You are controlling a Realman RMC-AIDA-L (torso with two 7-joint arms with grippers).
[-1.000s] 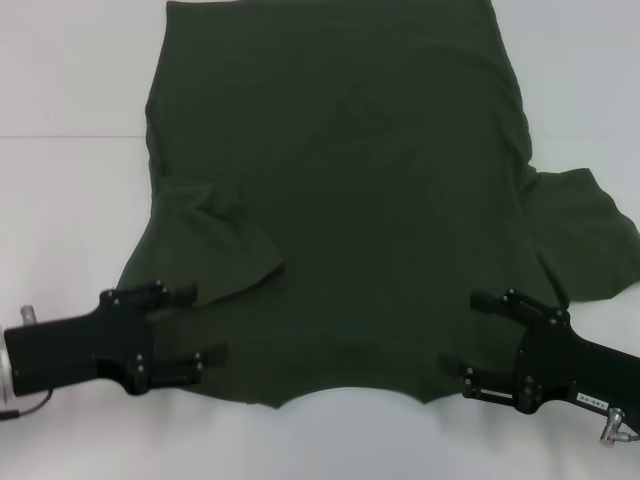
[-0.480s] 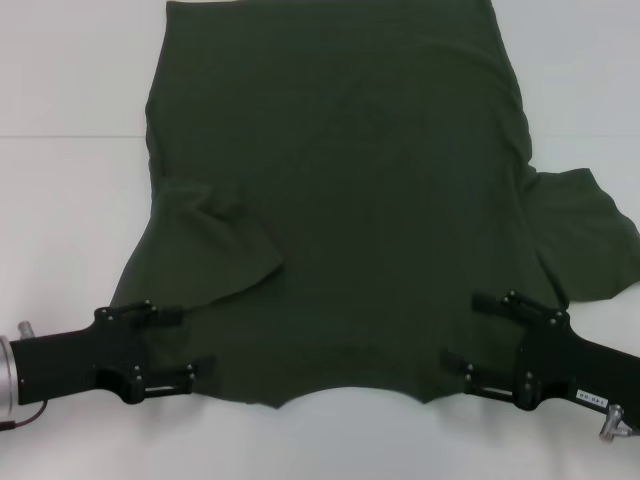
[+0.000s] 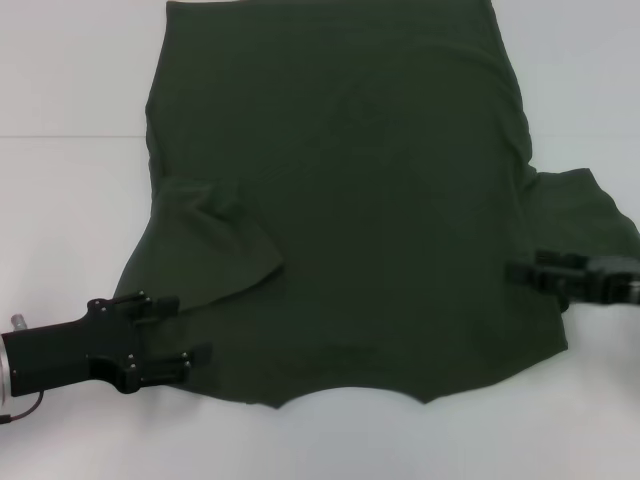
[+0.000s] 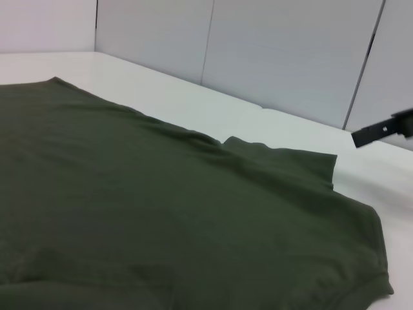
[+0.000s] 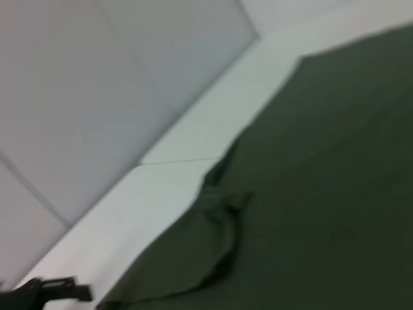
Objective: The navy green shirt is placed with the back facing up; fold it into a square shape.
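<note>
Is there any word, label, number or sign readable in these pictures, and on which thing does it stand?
None: no readable text shows.
The navy green shirt is plain, without print or visible tag.
The left tool and right tool show no legible marking.

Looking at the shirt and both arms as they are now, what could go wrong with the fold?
1. The left sleeve already lies folded onto the navy green shirt while the right sleeve lies spread, so the fold may come out lopsided.
2. The left end effector sits open at the near corner, the right end effector farther up; uneven grasps could skew the fabric.
</note>
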